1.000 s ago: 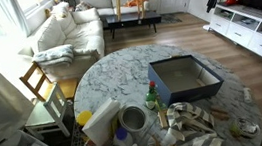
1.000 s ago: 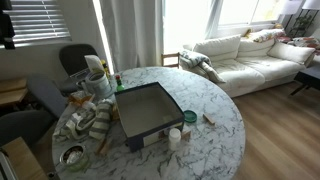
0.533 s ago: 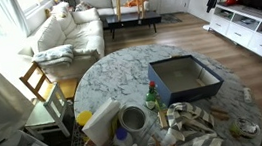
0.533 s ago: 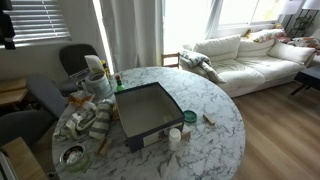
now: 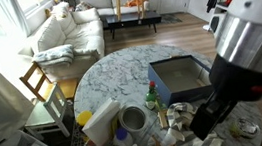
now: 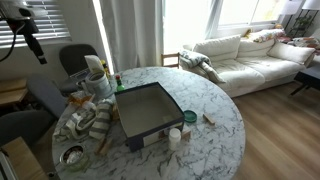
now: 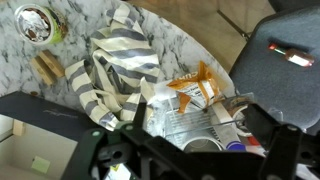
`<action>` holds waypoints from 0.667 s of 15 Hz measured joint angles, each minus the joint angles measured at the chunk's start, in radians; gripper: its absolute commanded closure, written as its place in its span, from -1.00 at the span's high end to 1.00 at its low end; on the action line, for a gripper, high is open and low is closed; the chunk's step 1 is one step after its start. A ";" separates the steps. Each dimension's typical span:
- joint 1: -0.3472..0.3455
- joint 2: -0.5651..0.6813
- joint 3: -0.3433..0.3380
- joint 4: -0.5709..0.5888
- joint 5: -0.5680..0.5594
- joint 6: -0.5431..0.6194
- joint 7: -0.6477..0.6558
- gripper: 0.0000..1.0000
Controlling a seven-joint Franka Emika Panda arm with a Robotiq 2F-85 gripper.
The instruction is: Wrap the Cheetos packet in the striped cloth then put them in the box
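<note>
One striped cloth [image 7: 120, 65] is lying bunched on the surface [image 7: 88, 22], Cheetos packet [image 7: 195, 90] sitting right of it in wrist view; jaws are apart.

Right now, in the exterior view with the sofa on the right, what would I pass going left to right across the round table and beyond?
striped cloth → open box → green lid → white sofa

a home living room: white sofa [image 6: 245, 52], marble table [image 5: 111, 77], perhaps a tv stand [image 5: 254, 30].
</note>
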 measured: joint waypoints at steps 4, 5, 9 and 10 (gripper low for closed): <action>0.000 0.036 0.010 -0.020 -0.007 0.042 0.014 1.00; 0.000 0.034 0.010 -0.020 -0.007 0.042 0.014 1.00; 0.002 0.032 0.008 -0.019 -0.007 0.042 0.014 1.00; 0.003 0.032 0.005 -0.017 -0.007 0.042 0.015 1.00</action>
